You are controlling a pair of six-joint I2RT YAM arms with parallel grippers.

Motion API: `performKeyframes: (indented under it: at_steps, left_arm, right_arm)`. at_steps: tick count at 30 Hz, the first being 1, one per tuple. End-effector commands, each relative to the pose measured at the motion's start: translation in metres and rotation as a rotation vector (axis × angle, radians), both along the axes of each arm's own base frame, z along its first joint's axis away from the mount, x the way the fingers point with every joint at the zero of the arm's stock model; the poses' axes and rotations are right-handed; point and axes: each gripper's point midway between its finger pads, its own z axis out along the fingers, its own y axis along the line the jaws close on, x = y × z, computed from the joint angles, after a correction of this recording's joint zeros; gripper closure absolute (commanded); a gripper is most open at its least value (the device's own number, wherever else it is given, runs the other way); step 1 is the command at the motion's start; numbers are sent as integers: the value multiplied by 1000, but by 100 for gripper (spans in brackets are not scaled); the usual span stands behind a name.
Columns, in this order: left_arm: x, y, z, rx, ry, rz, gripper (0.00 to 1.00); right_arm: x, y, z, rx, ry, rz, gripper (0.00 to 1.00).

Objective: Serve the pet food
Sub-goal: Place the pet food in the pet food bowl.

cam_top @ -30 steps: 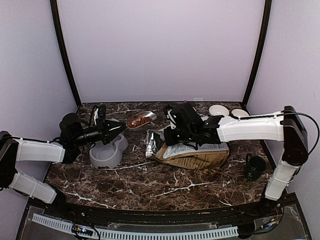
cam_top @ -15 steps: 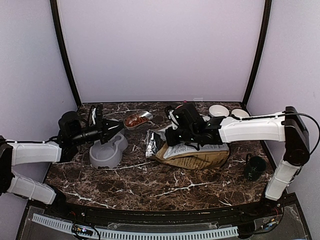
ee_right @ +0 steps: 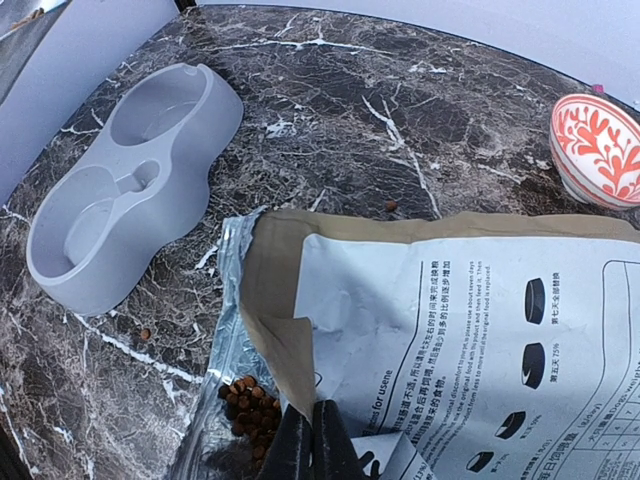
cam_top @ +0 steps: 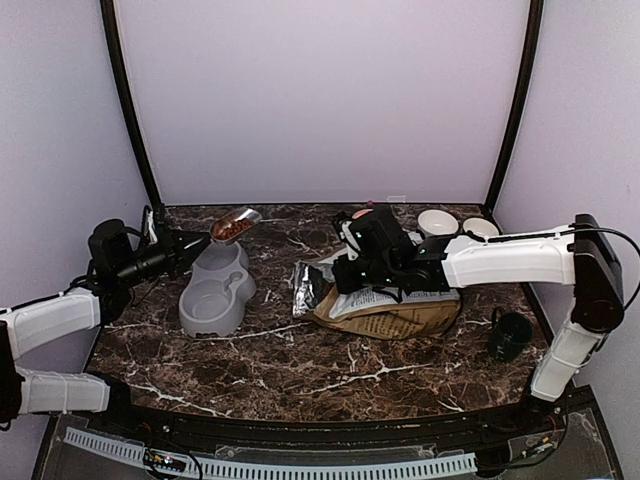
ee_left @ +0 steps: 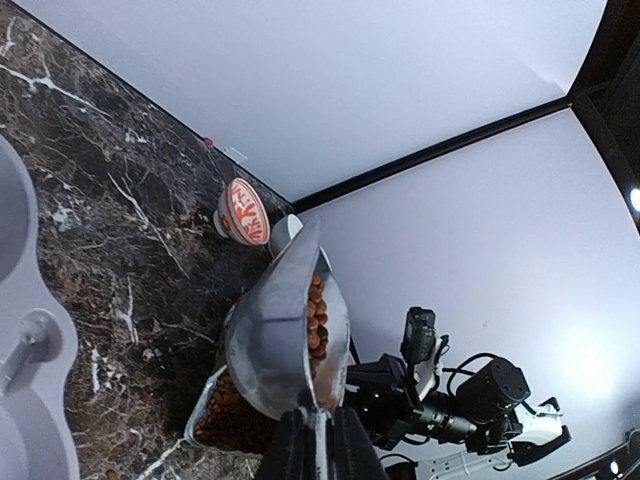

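Note:
My left gripper (ee_left: pixel 318 445) is shut on the handle of a metal scoop (ee_left: pixel 275 335) filled with reddish-brown pet food (ee_left: pixel 317 320). In the top view the scoop (cam_top: pixel 233 226) hangs over the far end of the grey double bowl (cam_top: pixel 213 295), whose two wells show no kibble in the right wrist view (ee_right: pixel 130 170). My right gripper (ee_right: pixel 311 445) is shut on the top layer of the dog-food bag (ee_right: pixel 450 330), which lies flat on the table (cam_top: pixel 385 305). Kibble (ee_right: pixel 248 400) shows inside its open silver-lined mouth.
A red-patterned bowl (ee_right: pixel 598 150) stands behind the bag, with two white bowls (cam_top: pixel 438 221) at the back right. A dark cup (cam_top: pixel 510 335) stands at the right. A few stray pellets (ee_right: pixel 145 333) lie on the marble by the double bowl.
My left arm has drawn back to the left, carrying the filled scoop from near the bag's mouth to over the far end of the double bowl. The right gripper stays on the bag.

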Motion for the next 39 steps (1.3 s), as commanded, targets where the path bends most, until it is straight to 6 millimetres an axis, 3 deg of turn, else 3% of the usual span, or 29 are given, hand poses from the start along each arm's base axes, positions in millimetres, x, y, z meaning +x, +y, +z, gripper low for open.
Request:
performKeyframes:
  at_steps: [1, 8, 18, 39]
  left_arm:
    - [1, 27, -6, 46, -15, 66, 100]
    - [7, 59, -15, 61, 12, 138, 100]
    - [12, 84, -30, 74, 44, 199, 100]
    - [16, 107, -52, 89, 100, 240, 100]
  right_arm:
    - [11, -18, 18, 16, -44, -66, 100]
    - [11, -19, 21, 22, -49, -70, 100]
    - [12, -19, 12, -4, -45, -66, 100]
    - [14, -17, 6, -26, -41, -57, 100]
